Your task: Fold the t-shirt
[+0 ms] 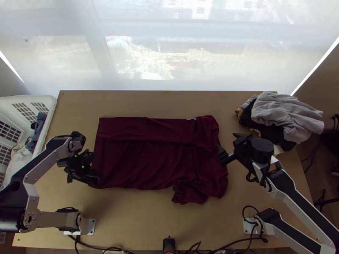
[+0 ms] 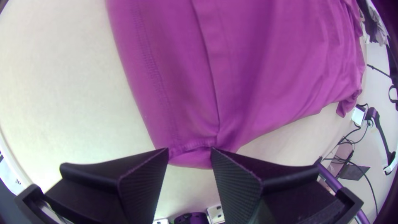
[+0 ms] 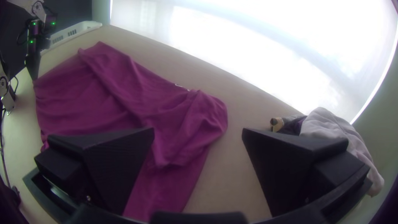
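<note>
From where I stand, the maroon shirt [image 1: 156, 129] lies across the table [image 1: 140, 220], the left gripper [image 2: 190, 150] parted around its near corner, the right gripper [image 3: 198, 130] spread by the opposite end; I'd pinch shallowly and lift evenly, using the room between basket [image 1: 49, 115] and clothes pile [image 1: 286, 114].

Your light wooden worktop [image 1: 144, 220], with your dark red t-shirt [image 1: 148, 163] across its middle, a long band doubled over on the far side, fabric bunched near right, a clothes heap [image 1: 284, 113] at your far right corner, cables [image 1: 237, 243] along your near edge.
</note>
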Motion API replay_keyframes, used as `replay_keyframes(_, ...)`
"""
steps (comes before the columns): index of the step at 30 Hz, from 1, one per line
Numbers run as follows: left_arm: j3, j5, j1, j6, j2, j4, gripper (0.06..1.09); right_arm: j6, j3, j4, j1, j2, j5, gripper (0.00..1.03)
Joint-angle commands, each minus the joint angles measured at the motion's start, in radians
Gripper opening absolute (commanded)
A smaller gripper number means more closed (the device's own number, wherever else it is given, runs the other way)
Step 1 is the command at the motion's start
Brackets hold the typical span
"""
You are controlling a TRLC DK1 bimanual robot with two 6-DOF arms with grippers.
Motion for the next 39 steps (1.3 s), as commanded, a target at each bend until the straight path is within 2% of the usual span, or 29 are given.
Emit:
replay_keyframes(1, -0.001, -0.008, 0.003, 0.001, 0.011, -0.012, 0.57, 0.000, 0.041, -0.052, 0.015, -0.017, 0.000, 0.98)
replay_keyframes(8, -0.012, 0.015, -0.009, -0.002, 0.031, -0.015, 0.54, -0.001, 0.058, -0.154, 0.113, -0.048, 0.002, 0.98)
replay_keyframes(10, -0.020, 0.018, -0.008, 0.000, 0.037, -0.013, 0.49, -0.003, 0.063, -0.175, 0.140, -0.059, 0.005, 0.98)
replay_keyframes(15, -0.037, 0.021, -0.003, 0.001, 0.046, -0.001, 0.48, -0.007, 0.076, -0.186, 0.160, -0.057, 0.008, 0.98)
replay_keyframes(19, -0.044, 0.023, -0.003, 0.001, 0.051, 0.014, 0.31, -0.007, 0.092, -0.186, 0.174, -0.050, 0.008, 0.98)
replay_keyframes(22, -0.041, 0.023, -0.003, 0.001, 0.051, 0.016, 0.26, -0.007, 0.104, -0.189, 0.180, -0.042, 0.008, 0.98)
replay_keyframes(26, -0.017, 0.023, 0.003, 0.000, 0.048, 0.016, 0.09, -0.006, 0.119, -0.189, 0.185, -0.033, 0.008, 0.98)
replay_keyframes(32, 0.032, 0.023, 0.005, -0.016, 0.025, 0.007, 0.09, -0.004, 0.155, -0.235, 0.223, -0.024, 0.014, 0.98)
replay_keyframes(39, 0.049, 0.023, 0.006, -0.028, 0.005, 0.004, 0.09, -0.007, 0.130, -0.422, 0.429, -0.002, 0.012, 0.98)
